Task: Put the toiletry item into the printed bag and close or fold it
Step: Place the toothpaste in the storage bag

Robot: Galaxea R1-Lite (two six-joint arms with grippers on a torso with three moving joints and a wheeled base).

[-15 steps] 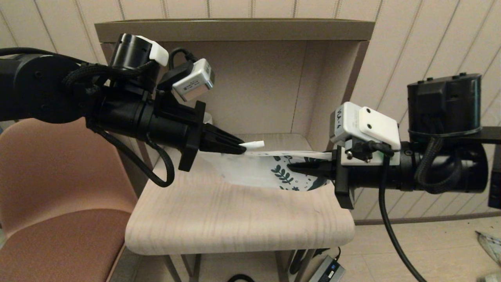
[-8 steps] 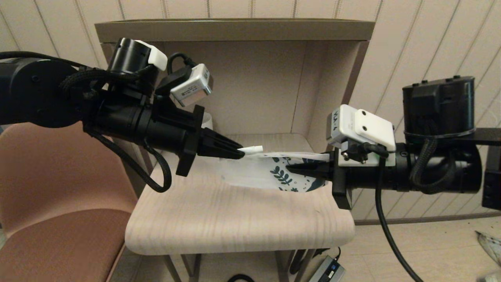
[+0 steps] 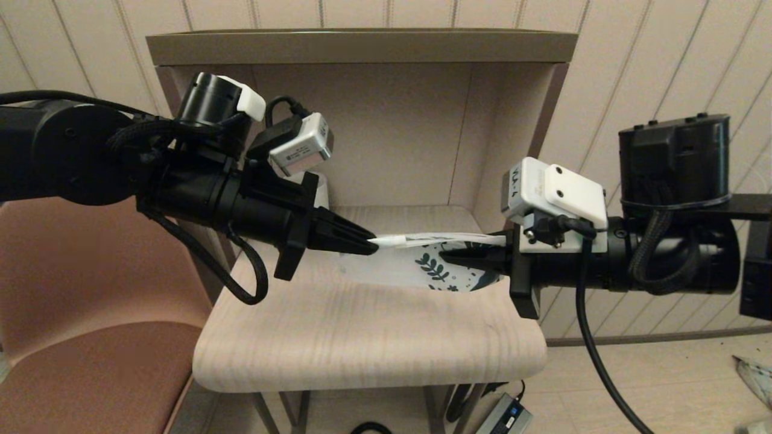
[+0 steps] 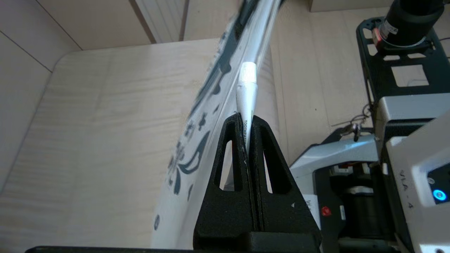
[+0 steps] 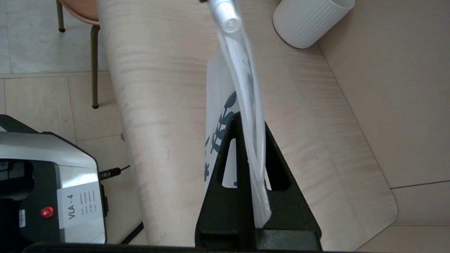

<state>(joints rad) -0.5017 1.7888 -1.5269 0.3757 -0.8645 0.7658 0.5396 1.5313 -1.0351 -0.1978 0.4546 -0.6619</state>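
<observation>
Your tube (image 3: 389,240) is light, stiff and slick (printed TOOTHPASTE along its side), so keep the grip on its flat end, as now. The bag (image 3: 422,265) is thin, limp film that sags; hold it by its top edge. Your left pincer (image 3: 369,243) is clenched on the tube, cap pointing right at the bag's upper edge. Your right pincer (image 3: 446,257) is clamped on the bag's printed right end, holding it above the table (image 3: 362,337). A ribbed mug (image 5: 309,21) stands at the far left.
</observation>
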